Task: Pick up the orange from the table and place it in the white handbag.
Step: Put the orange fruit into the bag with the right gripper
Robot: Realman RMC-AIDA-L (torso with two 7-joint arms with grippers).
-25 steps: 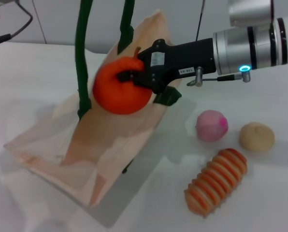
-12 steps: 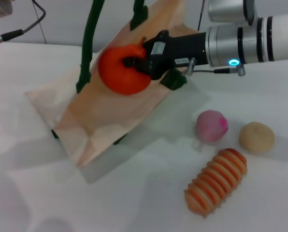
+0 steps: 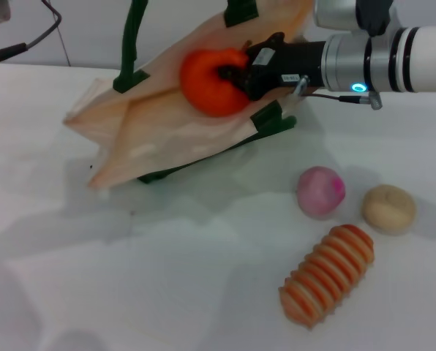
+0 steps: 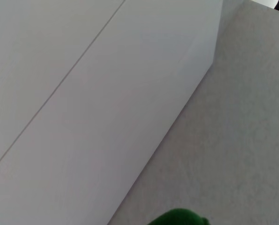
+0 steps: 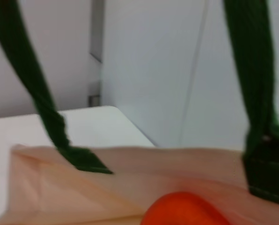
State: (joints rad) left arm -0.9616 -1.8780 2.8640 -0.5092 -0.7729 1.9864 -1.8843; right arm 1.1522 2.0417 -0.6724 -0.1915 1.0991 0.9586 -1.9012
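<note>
Right pincer, arm level, clamps the orange against the white handbag.

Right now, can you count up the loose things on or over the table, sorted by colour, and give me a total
Red-orange: 1, the orange, held by the right gripper against the white handbag
Pink: 1, the pink ball
Tan: 1, the tan ball
Orange-and-cream striped: 1, the ribbed oblong
Cream with green handles: 1, the handbag
Total: 5
</note>
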